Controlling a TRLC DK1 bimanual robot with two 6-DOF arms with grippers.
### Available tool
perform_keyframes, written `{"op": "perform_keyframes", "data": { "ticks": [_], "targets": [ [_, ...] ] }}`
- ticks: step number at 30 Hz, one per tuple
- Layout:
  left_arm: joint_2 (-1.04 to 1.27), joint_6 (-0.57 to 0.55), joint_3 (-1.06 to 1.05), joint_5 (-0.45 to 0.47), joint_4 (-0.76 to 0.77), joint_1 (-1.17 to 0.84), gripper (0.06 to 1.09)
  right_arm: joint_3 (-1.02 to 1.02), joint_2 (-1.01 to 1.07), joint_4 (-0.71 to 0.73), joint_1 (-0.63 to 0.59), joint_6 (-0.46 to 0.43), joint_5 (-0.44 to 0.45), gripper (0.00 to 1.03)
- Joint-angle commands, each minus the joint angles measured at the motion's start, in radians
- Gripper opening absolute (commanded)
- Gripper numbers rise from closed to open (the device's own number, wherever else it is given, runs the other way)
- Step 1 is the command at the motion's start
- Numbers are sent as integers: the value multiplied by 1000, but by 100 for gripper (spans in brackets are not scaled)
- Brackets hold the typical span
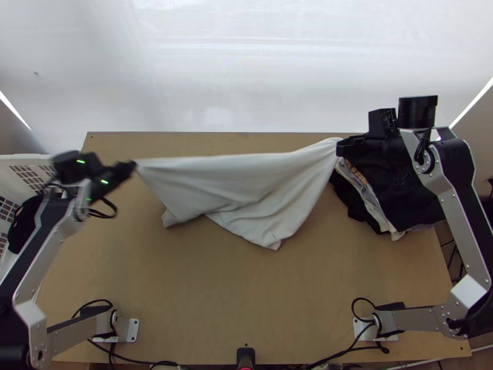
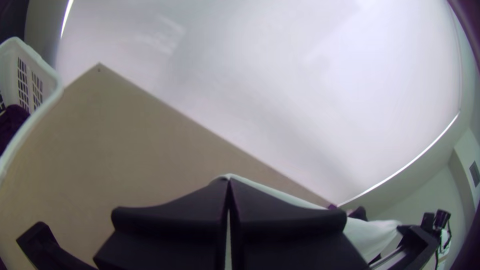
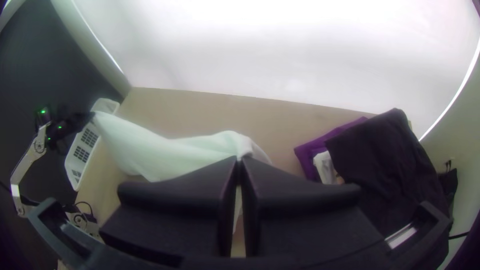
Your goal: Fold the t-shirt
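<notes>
Left gripper (image 1: 132, 165) and right gripper (image 1: 341, 148) are pinching opposite ends of the white t-shirt (image 1: 240, 185), which is hanging stretched between them.

A white t-shirt (image 1: 240, 191) hangs stretched wide above the wooden table, its upper edge taut, lower folds drooping unevenly.

Two claws (image 1: 340, 148), one shirt (image 1: 246, 188), one basket (image 1: 23, 159), seemingly one clothes pile (image 1: 403, 197)

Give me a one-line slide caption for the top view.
Left gripper and right gripper hold a white t-shirt stretched between them over the table, a clothes pile at right.
</notes>
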Motion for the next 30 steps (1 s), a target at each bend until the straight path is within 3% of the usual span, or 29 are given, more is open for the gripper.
{"op": "perform_keyframes", "data": {
  "ticks": [1, 7, 11, 16, 30],
  "targets": [
    [-156, -20, 173, -29, -77, 180, 9, 19, 54, -5, -49, 63, 72, 3],
    [-169, -25, 244, -144, -55, 143, 9, 72, 105, 23, -3, 55, 136, 3],
    [-169, -46, 348, -225, -55, 106, 9, 229, 136, 16, 46, 41, 170, 3],
    [-218, -50, 468, -230, -90, 111, 9, 388, 82, 26, 55, 35, 168, 3],
    [-476, -51, 560, -184, -113, 183, 9, 464, -295, 151, 61, 26, 170, 3]
  ]
}}
